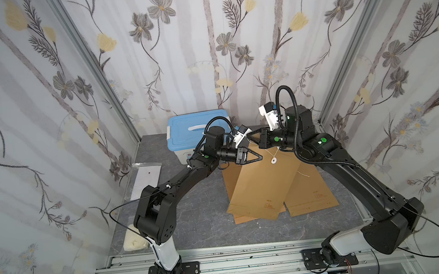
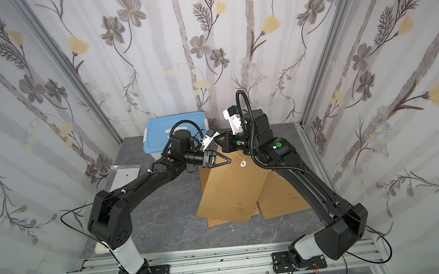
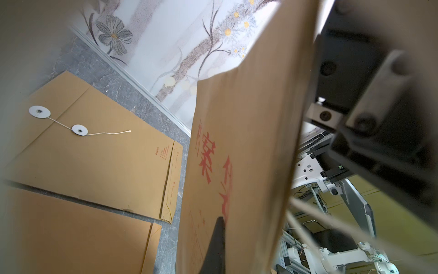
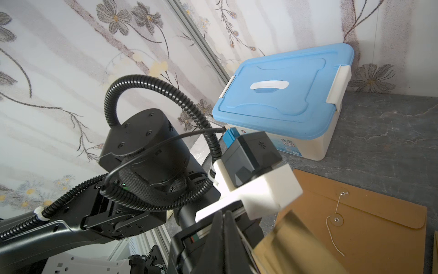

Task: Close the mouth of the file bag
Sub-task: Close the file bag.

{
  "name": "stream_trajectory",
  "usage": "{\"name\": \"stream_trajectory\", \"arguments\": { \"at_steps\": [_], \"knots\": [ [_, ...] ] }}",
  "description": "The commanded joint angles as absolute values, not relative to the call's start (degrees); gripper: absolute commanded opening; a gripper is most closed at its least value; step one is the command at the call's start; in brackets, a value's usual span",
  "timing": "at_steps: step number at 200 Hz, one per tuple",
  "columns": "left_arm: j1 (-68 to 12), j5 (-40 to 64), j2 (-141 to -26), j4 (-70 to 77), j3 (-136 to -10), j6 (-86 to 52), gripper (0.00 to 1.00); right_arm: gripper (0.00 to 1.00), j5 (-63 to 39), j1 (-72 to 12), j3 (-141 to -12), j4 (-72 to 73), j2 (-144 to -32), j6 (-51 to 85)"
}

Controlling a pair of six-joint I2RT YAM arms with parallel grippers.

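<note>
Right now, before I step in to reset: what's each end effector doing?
Left end effector: closed on the lifted file bag.
Right end effector: closed at the bag's top edge; whether it grips cannot be told.

Two black arms reaching forward and bending inward toward each other, left gripper (image 1: 260,159) pointing toward the right arm, jaws pressed together, right gripper (image 1: 249,136) facing it from a little farther back, jaws likewise together, tips near each other

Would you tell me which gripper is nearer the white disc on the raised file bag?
Left. The left gripper sits beside the white disc; the right gripper is farther back at the file bag's corner.
</note>
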State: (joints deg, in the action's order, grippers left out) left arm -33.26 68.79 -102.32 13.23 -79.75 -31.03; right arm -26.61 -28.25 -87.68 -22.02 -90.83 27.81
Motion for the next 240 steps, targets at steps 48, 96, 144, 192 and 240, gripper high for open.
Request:
{"name": "stream_trajectory", "arguments": {
  "at_steps": [48, 96, 144, 192, 240],
  "knots": [
    [-32.52, 70.31, -103.18, 30.06, -77.09, -41.56, 0.0, 0.0, -27.98, -29.13, -86.07, -14.82, -91.17, 29.78],
    [-32.03, 69.8, -104.84, 34.33, -77.26, -45.46, 0.0, 0.0, -30.76, -30.36, -82.54, -6.92, -90.82, 33.09],
    [-31.16, 68.0, -105.33, 39.41, -76.32, -49.77, 0.0, 0.0, -30.26, -31.11, -78.93, -4.67, -89.78, 34.08],
    [-30.09, 67.12, -106.83, 48.55, -75.67, -57.33, 0.0, 0.0, -29.88, -31.14, -76.92, -4.44, -88.51, 33.58],
    [-28.97, 64.52, -107.77, 54.6, -74.61, -62.2, 0.0, 0.0, -30.41, -31.68, -73.26, -1.21, -87.72, 35.46]
  ]
}}
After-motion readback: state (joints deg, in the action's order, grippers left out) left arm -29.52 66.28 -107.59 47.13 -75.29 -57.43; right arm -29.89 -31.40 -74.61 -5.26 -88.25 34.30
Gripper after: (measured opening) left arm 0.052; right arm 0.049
